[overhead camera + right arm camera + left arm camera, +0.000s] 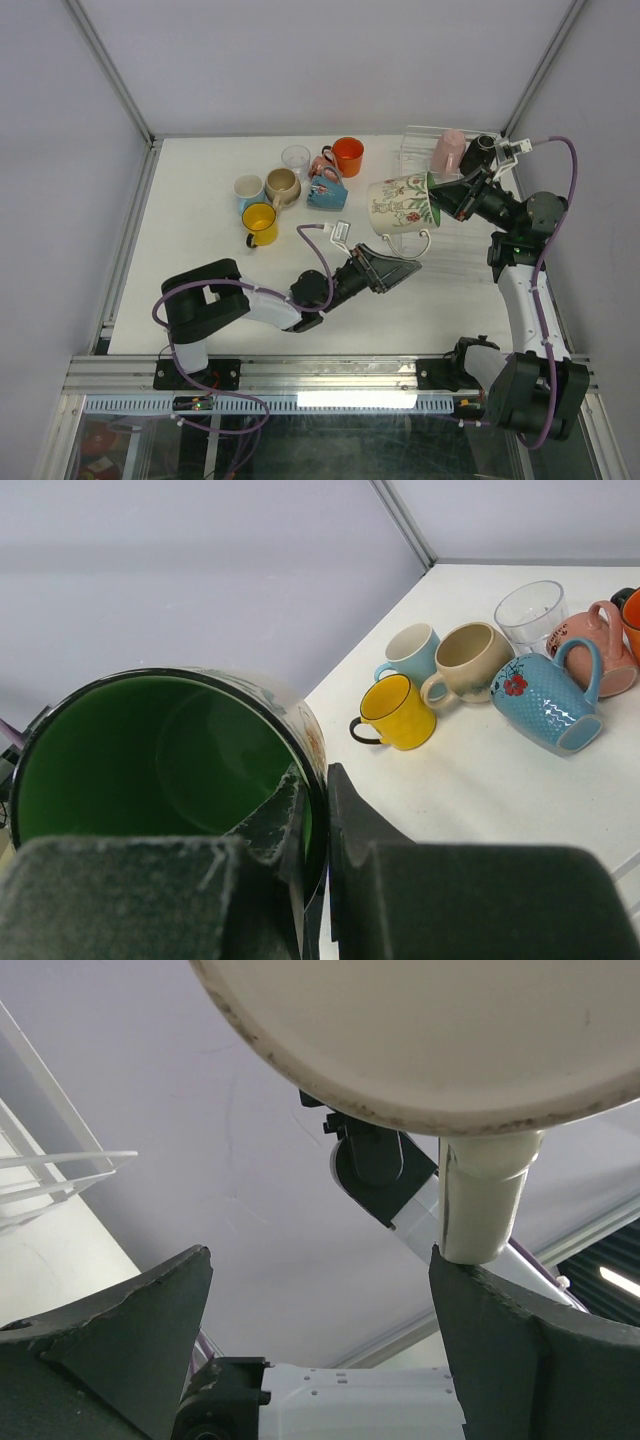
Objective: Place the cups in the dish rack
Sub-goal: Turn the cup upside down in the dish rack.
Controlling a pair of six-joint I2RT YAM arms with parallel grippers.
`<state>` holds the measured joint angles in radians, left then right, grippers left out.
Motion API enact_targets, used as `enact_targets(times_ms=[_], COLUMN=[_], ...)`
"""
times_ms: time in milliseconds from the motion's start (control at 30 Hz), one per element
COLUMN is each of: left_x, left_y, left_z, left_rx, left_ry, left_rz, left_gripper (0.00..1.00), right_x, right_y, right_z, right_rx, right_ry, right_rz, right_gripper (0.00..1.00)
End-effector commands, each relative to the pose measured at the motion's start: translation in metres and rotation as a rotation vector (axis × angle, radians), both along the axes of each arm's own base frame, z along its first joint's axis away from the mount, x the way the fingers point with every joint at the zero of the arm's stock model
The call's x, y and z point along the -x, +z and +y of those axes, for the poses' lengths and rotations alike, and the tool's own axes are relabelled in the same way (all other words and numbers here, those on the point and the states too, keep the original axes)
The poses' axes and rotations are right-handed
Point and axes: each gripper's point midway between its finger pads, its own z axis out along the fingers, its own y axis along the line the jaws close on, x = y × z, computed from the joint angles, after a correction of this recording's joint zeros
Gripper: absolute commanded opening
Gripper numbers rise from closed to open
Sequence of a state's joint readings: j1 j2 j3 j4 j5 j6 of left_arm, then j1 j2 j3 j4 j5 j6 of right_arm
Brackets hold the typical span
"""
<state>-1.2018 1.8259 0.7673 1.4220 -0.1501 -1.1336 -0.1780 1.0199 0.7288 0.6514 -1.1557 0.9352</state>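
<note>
Right gripper [318, 780] astride green-lined mug [140, 750] rim

Floral mug [400, 205] (green inside) tipped sideways by clear rack [415, 140]; pink mug [448, 150] inside; other cups [282, 185] clustered mid-table.

Bright, even light; soft shadows, nearest surfaces blurred.

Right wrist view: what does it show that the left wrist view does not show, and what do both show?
Only the right wrist: the green inside of the mug, its rim pinched by the right tool, and the yellow cup with others on the table. Only the left wrist: the mug's pale base, its handle, the open left tool, a rack corner. Both: the same mug.
</note>
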Motion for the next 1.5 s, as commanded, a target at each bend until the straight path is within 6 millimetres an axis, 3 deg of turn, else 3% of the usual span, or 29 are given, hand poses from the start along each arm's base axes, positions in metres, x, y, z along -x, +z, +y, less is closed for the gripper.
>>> enact_targets(times_ms=[0,233,433,767,1000,1233,1467], left_x=[0.016,0.026,0.047,0.041,0.025,0.011,0.007], left_y=[0.086,0.064,0.081,0.104,0.114,0.125,0.135], left_z=[0.041,0.044,0.046,0.053,0.054,0.047,0.038], left_rx=[0.354,0.29,0.289,0.348,0.406,0.487,0.54], left_ry=[-0.015,-0.024,-0.057,-0.016,0.03,0.027,0.005], left_rz=[-0.1,-0.092,-0.218,-0.212,-0.139,-0.05,-0.028], left_gripper=[0.87,0.86,0.87,0.9,0.9,0.85,0.7], right_x=[0.009,0.009,0.009,0.007,0.007,0.007,0.007], right_y=[0.027,0.027,0.026,0.025,0.024,0.024,0.023], right_z=[0.003,0.003,0.003,0.002,0.002,0.002,0.002], right_rx=[-0.009,-0.011,-0.011,-0.007,-0.005,-0.002,0.001], right_ry=[-0.006,-0.007,-0.009,-0.015,-0.015,-0.017,-0.015], right_rz=[-0.091,-0.089,-0.087,-0.086,-0.089,-0.092,-0.094], right_gripper=[0.0,0.0,0.0,0.0,0.0,0.0,0.0])
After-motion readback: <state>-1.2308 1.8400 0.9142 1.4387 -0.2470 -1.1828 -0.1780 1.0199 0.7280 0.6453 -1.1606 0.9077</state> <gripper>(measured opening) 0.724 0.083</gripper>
